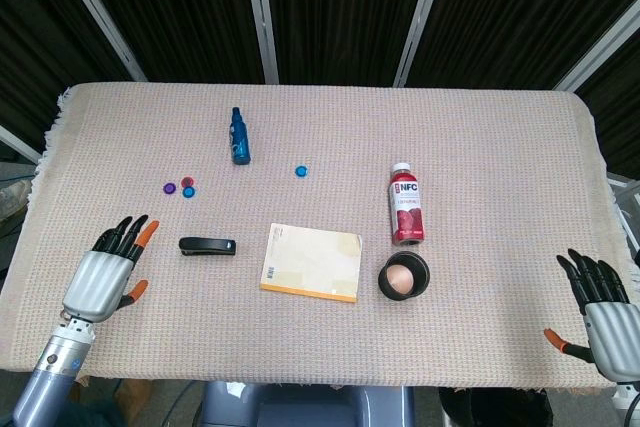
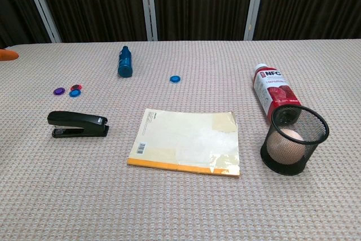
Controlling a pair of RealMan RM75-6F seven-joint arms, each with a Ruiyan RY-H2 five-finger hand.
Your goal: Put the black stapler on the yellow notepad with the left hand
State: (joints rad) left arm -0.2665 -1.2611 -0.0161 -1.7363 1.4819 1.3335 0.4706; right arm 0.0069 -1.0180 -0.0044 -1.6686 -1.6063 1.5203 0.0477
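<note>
Beige woven cloth (image 1: 480, 127) covers the table, with dark slatted panels behind it. On it, the black stapler (image 1: 207, 246) lies flat, just at nine o'clock of the yellow paper notepad (image 1: 311, 262) and apart from it. The left hand (image 1: 107, 273) rests near the table's edge at nine o'clock of the stapler, fingers spread and holding nothing; the chest view catches only one orange fingertip of it at the frame's edge. The right hand (image 1: 597, 313), partly cut off by the corner, also lies with fingers apart. A black mesh cup (image 2: 293, 139) holds something pale and rounded, hard to identify. Touching its twelve o'clock side lies a red-labelled bottle (image 2: 272, 88).
</note>
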